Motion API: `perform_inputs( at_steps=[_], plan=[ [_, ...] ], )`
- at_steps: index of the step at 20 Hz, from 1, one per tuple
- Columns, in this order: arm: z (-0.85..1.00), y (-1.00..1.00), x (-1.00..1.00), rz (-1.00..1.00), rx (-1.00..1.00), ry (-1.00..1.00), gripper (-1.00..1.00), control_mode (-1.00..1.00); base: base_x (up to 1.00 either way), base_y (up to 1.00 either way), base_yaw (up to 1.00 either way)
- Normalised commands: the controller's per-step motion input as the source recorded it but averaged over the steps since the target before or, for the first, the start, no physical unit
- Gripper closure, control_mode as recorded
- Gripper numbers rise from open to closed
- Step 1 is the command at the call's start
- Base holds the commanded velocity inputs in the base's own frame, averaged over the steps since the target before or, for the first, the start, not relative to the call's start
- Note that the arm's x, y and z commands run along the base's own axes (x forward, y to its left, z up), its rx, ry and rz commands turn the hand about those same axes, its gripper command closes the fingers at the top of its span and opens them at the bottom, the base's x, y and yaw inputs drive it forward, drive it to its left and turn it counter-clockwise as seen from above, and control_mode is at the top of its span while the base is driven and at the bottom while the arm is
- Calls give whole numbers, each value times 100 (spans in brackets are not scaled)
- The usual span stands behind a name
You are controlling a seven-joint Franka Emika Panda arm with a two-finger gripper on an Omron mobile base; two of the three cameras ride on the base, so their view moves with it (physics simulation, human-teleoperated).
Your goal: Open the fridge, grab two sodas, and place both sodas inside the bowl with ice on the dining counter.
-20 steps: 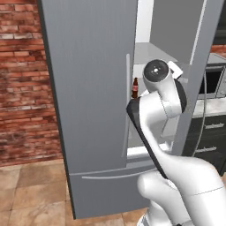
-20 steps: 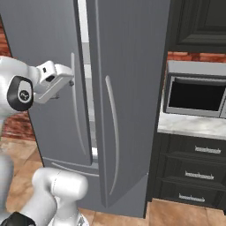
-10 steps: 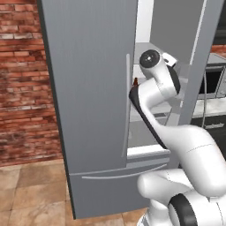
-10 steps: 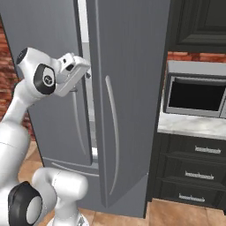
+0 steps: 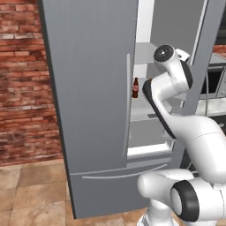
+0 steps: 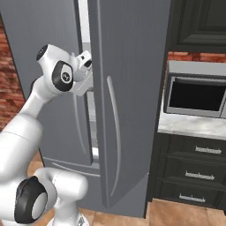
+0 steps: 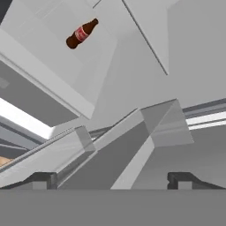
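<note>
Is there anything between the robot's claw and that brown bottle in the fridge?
Yes: in the hand view, the fridge door's bins separate the open gripper from the bottle.

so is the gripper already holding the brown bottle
No, in the hand view the gripper has its fingertips spread apart and empty, while the brown bottle stands far off on the fridge shelf.

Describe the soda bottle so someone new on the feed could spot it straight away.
Start at the tall grey fridge beside the brick wall, its right door standing open. In the gap, on a grey shelf in the white interior, stands a small dark brown bottle with a narrow neck and a red label. Nothing else shows on that shelf beside it.
</note>
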Motion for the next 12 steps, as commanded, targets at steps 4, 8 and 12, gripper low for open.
perform_inputs(
  at_steps=[4,8,12],
  plan=[
    [0,-96,-4,-3,-5,1,-100,-100,0,0,0],
    [4,-92,-1,-5,-3,3,-100,-100,0,0,0],
    [10,-100,0,-3,-2,1,-100,-100,0,0,0]
  ],
)
